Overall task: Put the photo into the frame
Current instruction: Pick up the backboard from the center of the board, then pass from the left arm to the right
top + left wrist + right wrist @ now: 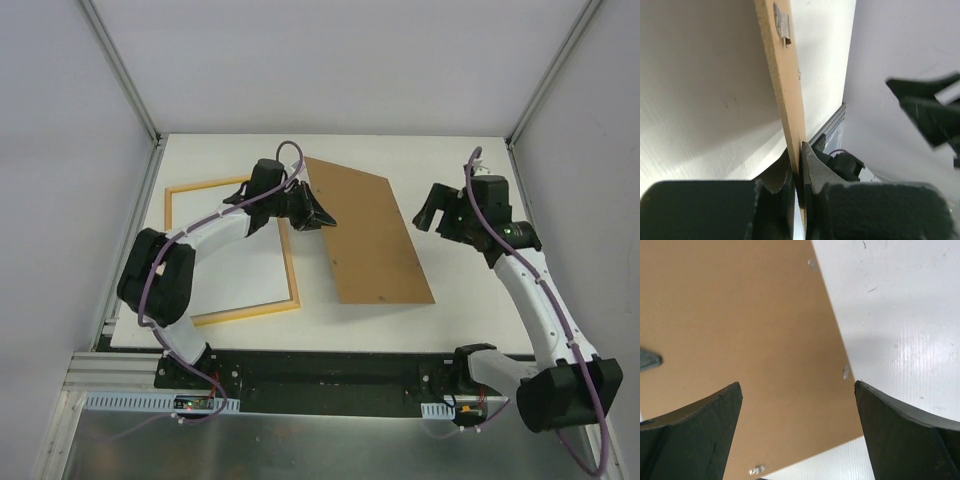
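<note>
The frame [245,313] lies wood-coloured back up at the table's left. My left gripper [322,218] is over its far right corner. In the left wrist view the left gripper [800,150] is shut on the thin edge of the brown hardboard panel that carries a small metal clip. The area inside the frame is white; I cannot tell whether it is the photo's reverse or the table, and no printed picture shows. My right gripper [430,212] is open and empty above the right edge of the brown hardboard panel [375,240]; the right wrist view also shows this gripper [797,390] wide open.
The hardboard panel [740,315] is held up over mid-table, its left edge in my left gripper, with small metal tabs along its edges. Grey walls enclose the table on three sides. An aluminium rail [130,400] runs along the near edge by the arm bases.
</note>
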